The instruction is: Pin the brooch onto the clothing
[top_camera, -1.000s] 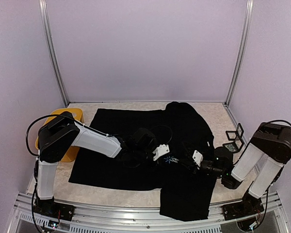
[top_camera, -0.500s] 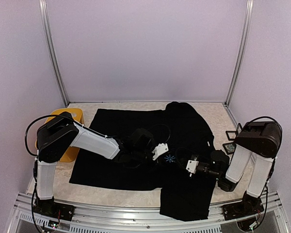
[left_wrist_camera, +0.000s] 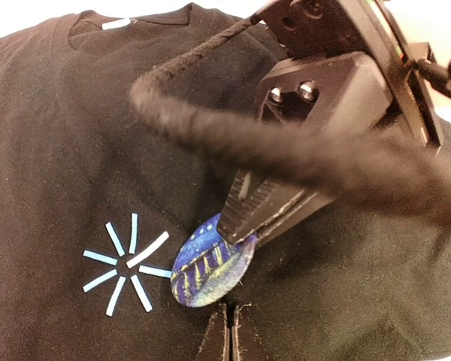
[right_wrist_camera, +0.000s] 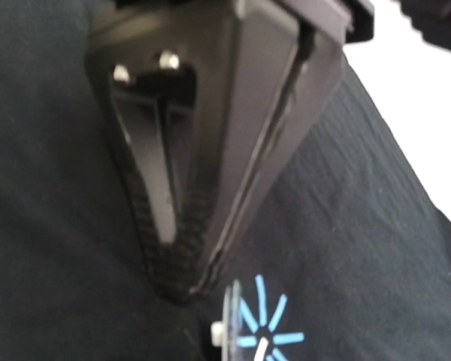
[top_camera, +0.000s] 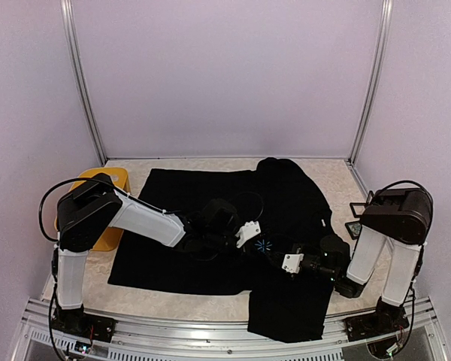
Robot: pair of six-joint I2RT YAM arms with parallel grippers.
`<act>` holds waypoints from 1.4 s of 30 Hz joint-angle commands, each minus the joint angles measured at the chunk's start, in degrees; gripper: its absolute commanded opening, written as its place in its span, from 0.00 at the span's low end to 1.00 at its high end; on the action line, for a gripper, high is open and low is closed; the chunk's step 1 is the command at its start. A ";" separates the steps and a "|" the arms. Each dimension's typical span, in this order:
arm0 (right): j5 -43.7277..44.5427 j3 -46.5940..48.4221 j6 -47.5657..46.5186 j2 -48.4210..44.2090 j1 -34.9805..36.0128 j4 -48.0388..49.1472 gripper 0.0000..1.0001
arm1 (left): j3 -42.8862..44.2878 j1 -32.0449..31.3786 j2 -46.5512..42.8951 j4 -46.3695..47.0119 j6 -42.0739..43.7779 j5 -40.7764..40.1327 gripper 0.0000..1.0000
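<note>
- Top view, centre: left gripper [top_camera: 248, 233] and right gripper [top_camera: 289, 262] tips close together over the T-shirt [top_camera: 188, 203]; no gap to pass.
- Left wrist view: brooch [left_wrist_camera: 210, 265] and blurred cable [left_wrist_camera: 286, 150] crowd centre; fabric left of starburst mark [left_wrist_camera: 128, 263] open.
- Top view: yellow object [top_camera: 113, 180] at left edge, black frames [top_camera: 363, 209] at right; upper shirt open.

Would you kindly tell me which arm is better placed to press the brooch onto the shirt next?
Probably right: the right tool appears clamped on the brooch, beside the starburst mark on the shirt. The left tool is shut just below the brooch.
</note>
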 commanded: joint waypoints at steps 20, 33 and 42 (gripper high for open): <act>-6.94 -1.44 12.61 -0.15 1.12 3.86 0.00 | -0.66 0.59 -0.24 3.02 -1.10 1.14 0.00; -10.09 -1.35 14.87 0.48 0.12 6.18 0.00 | -3.33 0.50 -1.81 8.59 -2.61 1.05 0.04; -10.48 -1.48 15.83 3.54 -1.74 8.98 0.00 | -9.48 1.89 -8.61 11.42 1.82 4.38 0.41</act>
